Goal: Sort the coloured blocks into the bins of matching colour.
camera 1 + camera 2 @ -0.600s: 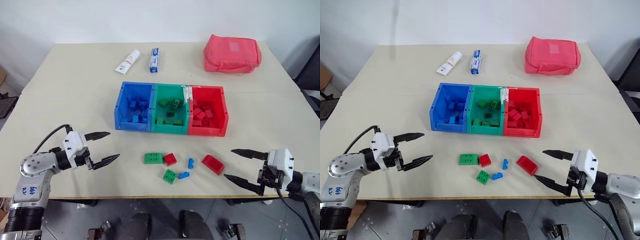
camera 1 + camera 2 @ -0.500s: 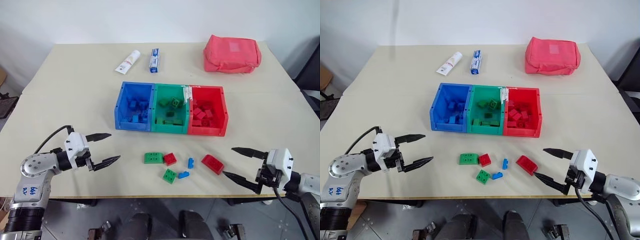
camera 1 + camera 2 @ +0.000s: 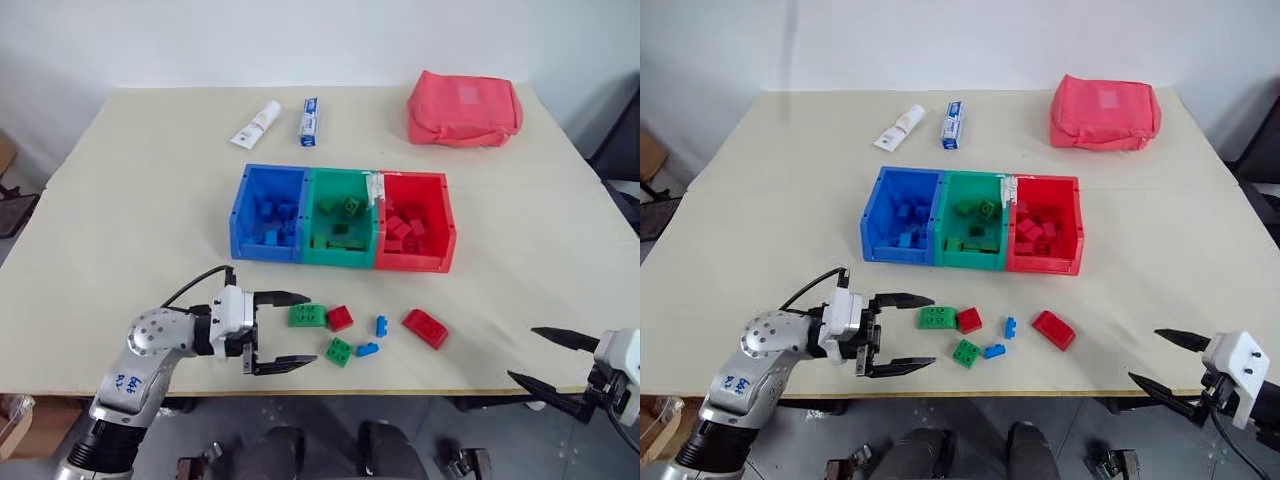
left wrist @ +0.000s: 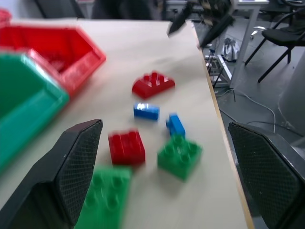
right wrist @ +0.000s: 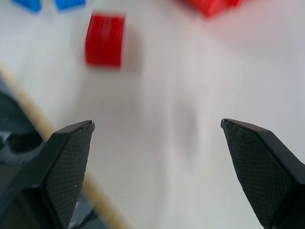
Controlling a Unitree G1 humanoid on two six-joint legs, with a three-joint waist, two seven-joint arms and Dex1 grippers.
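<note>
Left gripper (image 3: 287, 329), fingers spread wide and empty, beside six loose coloured blocks (image 3: 339, 351) on the surface before the bins (image 3: 342, 258); right gripper (image 3: 548, 357) likewise spread, off the near edge.

Right tool (image 5: 155, 167) fingers spread wide over the pale table (image 5: 167, 95), red block (image 5: 105, 39) beyond them

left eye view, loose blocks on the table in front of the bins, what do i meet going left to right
long green block → small red block → blue block → flat red block. The square green block and the other blue block lie nearer the table edge and overlap these in left-right place, so they are left out.
</note>
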